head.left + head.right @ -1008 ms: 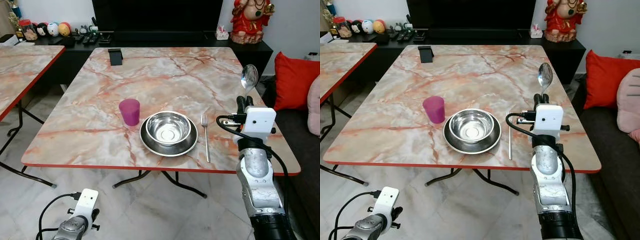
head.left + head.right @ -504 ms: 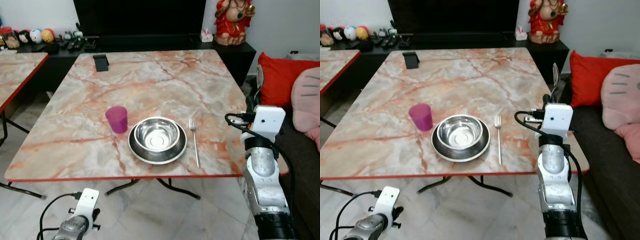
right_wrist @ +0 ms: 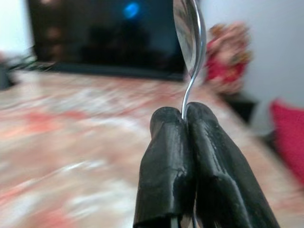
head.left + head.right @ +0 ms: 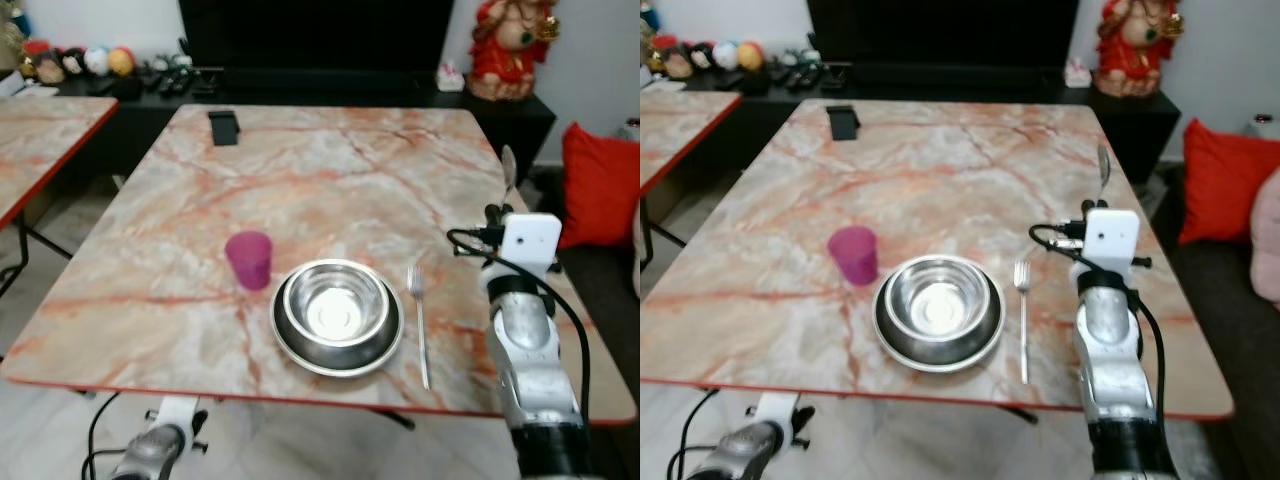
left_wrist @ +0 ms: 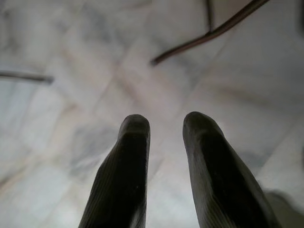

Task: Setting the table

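One spoon (image 3: pixel 188 33) stands upright, its thin handle pinched between the pressed-together fingers of the right gripper (image 3: pixel 184 118), raised over the right side of the marble table (image 4: pixel 330 170); its bowl looks blurred and narrow from the head camera. On the table lie one fork (image 4: pixel 420 322) just right of one steel bowl (image 4: pixel 336 306) nested in one steel plate (image 4: pixel 296 346), with one purple cup (image 4: pixel 248 259) close by on their left and a small black object (image 4: pixel 223 127) near the far edge, too small to identify. The left gripper (image 5: pixel 164 124) hangs low over the pale floor, its two fingers slightly apart and holding nothing, its arm partly cut off at the frame's bottom.
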{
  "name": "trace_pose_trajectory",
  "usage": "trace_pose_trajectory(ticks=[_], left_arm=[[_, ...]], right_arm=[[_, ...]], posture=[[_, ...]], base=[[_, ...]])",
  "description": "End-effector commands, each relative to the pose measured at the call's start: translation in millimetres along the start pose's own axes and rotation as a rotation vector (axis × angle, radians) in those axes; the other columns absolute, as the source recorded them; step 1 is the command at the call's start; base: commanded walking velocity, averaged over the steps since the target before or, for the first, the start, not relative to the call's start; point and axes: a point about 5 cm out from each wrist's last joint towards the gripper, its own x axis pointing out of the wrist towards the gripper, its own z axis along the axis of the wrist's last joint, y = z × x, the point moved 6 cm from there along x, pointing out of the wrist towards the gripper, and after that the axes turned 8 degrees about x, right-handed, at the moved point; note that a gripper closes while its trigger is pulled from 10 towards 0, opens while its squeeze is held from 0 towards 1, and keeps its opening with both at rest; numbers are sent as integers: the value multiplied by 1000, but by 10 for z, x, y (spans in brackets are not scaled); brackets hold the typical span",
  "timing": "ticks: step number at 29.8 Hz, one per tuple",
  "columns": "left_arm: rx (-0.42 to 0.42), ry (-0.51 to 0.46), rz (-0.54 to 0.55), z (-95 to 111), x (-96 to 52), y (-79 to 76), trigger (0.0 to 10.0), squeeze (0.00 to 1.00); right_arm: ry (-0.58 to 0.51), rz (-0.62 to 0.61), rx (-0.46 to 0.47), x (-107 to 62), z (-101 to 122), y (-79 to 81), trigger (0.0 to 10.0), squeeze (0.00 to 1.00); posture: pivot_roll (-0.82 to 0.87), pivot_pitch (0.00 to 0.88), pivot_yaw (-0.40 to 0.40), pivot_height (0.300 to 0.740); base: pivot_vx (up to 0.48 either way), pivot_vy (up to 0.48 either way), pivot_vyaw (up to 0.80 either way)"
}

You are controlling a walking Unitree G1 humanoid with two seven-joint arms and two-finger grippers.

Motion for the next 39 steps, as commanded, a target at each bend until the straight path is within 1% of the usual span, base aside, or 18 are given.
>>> trace_pose_trajectory(ticks=[1, 2, 3, 6, 10, 13, 14, 15, 16, 17, 18, 21, 24, 27, 35, 36, 38, 39], left_arm=[[-11, 0, -12, 22, 9, -40, 10000, 0], [-10, 0, -13, 22, 9, -42, 10000, 0], [-10, 0, -14, 22, 10, -44, 10000, 0], [-10, 1, -15, 23, 10, -43, 10000, 0], [-8, 2, -17, 23, 10, -42, 10000, 0], [-7, 3, -19, 21, 10, -43, 10000, 0], [-7, 3, -19, 21, 10, -43, 10000, 0], [-5, 4, -21, 18, 9, -46, 10000, 0], [-4, 4, -21, 17, 9, -46, 10000, 0], [-3, 4, -22, 16, 9, -47, 10000, 0], [-3, 4, -23, 16, 9, -48, 10000, 0], [-2, 4, -24, 14, 8, -49, 10000, 0], [0, 5, -26, 9, 8, -58, 10000, 0], [-1, 5, -26, 10, 8, -59, 10000, 0], [-9, 3, -22, 25, 12, -55, 10000, 0], [-10, 4, -22, 25, 12, -55, 10000, 0], [-10, 4, -22, 26, 12, -55, 10000, 0], [-12, 4, -21, 28, 13, -53, 10000, 0]], right_arm=[[105, -49, -34, -18, -85, -157, 10000, 0], [149, -56, -29, -33, -144, -174, 10000, 0], [218, -76, 0, -70, -234, -214, 10000, 0], [273, -100, 22, -108, -294, -264, 10000, 0], [373, -120, 86, -173, -395, -311, 10000, 0], [426, -104, 113, -208, -490, -291, 10000, 0], [426, -104, 113, -208, -490, -291, 10000, 0], [493, -99, 132, -280, -609, -289, 10000, 0], [520, -96, 151, -313, -659, -281, 10000, 0], [571, -72, 200, -376, -748, -230, 10000, 0], [590, -60, 224, -402, -780, -202, 10000, 0], [610, -47, 244, -432, -806, -175, 10000, 0], [659, -43, 222, -516, -923, -208, 10000, 0], [666, -45, 227, -524, -935, -217, 10000, 0], [676, -20, 230, -510, -958, -203, 10000, 0], [650, -16, 235, -480, -933, -193, 10000, 0], [634, -10, 247, -456, -911, -178, 10000, 0], [623, 7, 267, -426, -885, -137, 10000, 0]], posture=[[-21, 0, 34, 740], [-21, 0, 34, 740], [-21, 0, 34, 740], [-22, 0, 33, 740], [-35, 0, 38, 740], [-35, 0, 38, 740], [-35, 0, 38, 740], [-34, 0, 37, 740], [-34, 0, 37, 740], [-34, 0, 37, 740], [-34, 0, 37, 740], [-41, 0, 38, 740], [-38, 0, 34, 740], [-38, 0, 33, 740], [-38, 0, 29, 740], [-38, 0, 29, 740], [-35, 0, 28, 740], [-35, 0, 28, 740]], base=[[0, 0, 0], [0, 0, 0], [0, 0, 0], [0, 0, 0], [0, 0, 0], [0, 0, 0], [0, 0, 0], [0, 0, 0], [0, 0, 0], [0, 0, 0], [0, 0, 0], [0, 0, 0], [0, 0, 0], [0, 0, 0], [0, 0, 0], [0, 0, 0], [0, 0, 0], [0, 0, 0]])
